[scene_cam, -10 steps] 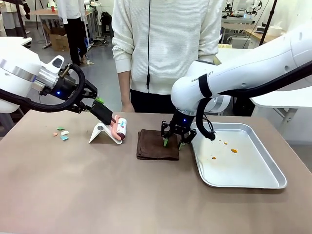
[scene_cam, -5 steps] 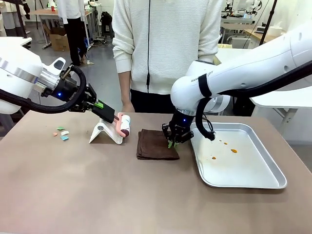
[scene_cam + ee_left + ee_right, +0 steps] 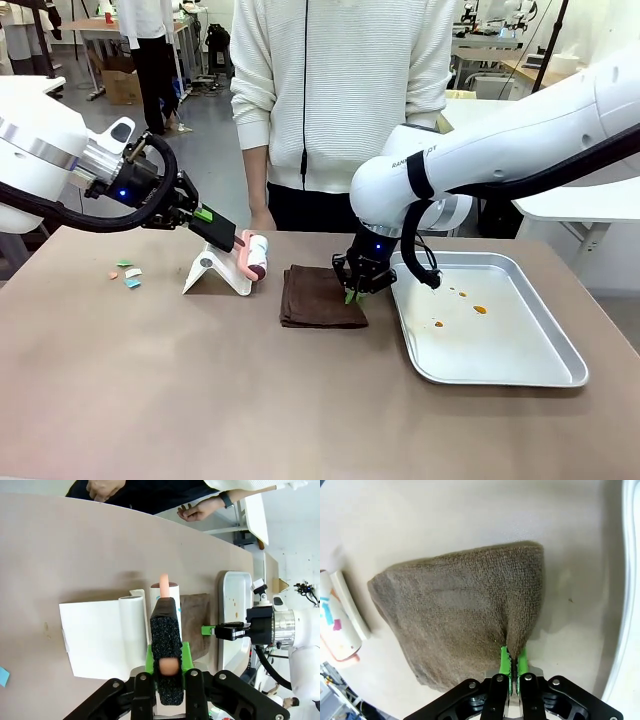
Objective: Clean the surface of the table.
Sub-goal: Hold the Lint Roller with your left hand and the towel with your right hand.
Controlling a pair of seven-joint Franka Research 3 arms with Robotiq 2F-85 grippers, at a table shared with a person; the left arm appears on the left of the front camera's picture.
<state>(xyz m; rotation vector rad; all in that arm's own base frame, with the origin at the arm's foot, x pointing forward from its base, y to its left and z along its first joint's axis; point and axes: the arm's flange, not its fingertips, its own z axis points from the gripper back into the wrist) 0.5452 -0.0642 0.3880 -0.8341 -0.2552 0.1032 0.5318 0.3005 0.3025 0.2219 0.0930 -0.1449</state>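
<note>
Pinching just a thin fold of brown cloth [image 3: 316, 298] between its 2 pads [image 3: 504, 661], the right gripper [image 3: 352, 296] could lose it on dragging, or bump the tray [image 3: 500, 384] beside it.

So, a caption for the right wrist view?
Right hand pinching the brown cloth on the table, beside the tray.

Left arm [image 3: 40, 150] enters from left side, wrist angled down and inward. Left gripper [image 3: 214, 228] tilted forward-down, 2 fingers clamped on black foam handle of lint roller [image 3: 253, 254]. In left wrist view, green pads [image 3: 149, 662] press handle from both sides.

Right arm [image 3: 520, 130] reaches in from right side, elbow bent, wrist pointing straight down. Right gripper [image 3: 353, 292] vertical, 2 fingers drawn together, pinching edge of brown cloth [image 3: 318, 298]. In right wrist view, pads [image 3: 504, 660] nearly touching, cloth fold between them.
</note>
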